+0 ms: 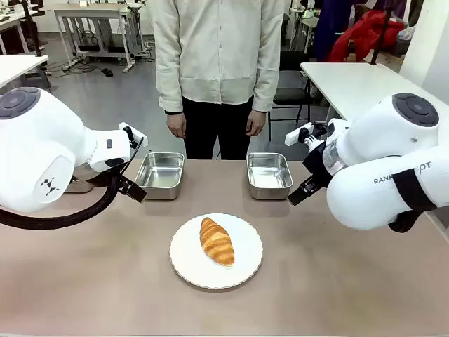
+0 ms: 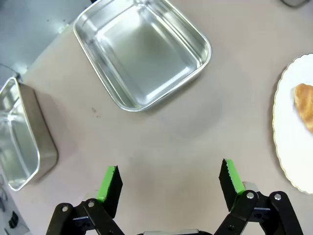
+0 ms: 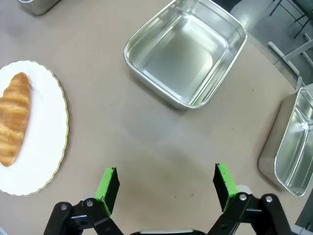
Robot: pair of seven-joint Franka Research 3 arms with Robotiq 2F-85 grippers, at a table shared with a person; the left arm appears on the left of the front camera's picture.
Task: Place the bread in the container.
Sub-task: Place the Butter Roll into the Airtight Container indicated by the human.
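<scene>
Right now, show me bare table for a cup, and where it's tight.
Bare: the strip between the left steel tray and the right steel tray; the band between them and the white plate; the near edge in front of the plate. Tight: both flanks, under the open left gripper and open right gripper.

matte grey-brown table [image 1: 351, 281], round white scallop-edged plate [image 1: 188, 261] near its middle, left steel tray [image 1: 160, 192] and right steel tray [image 1: 270, 192] toward the far edge, well apart, outer left tray [image 2: 41, 132] and outer right tray [image 3: 271, 152] beyond them
</scene>
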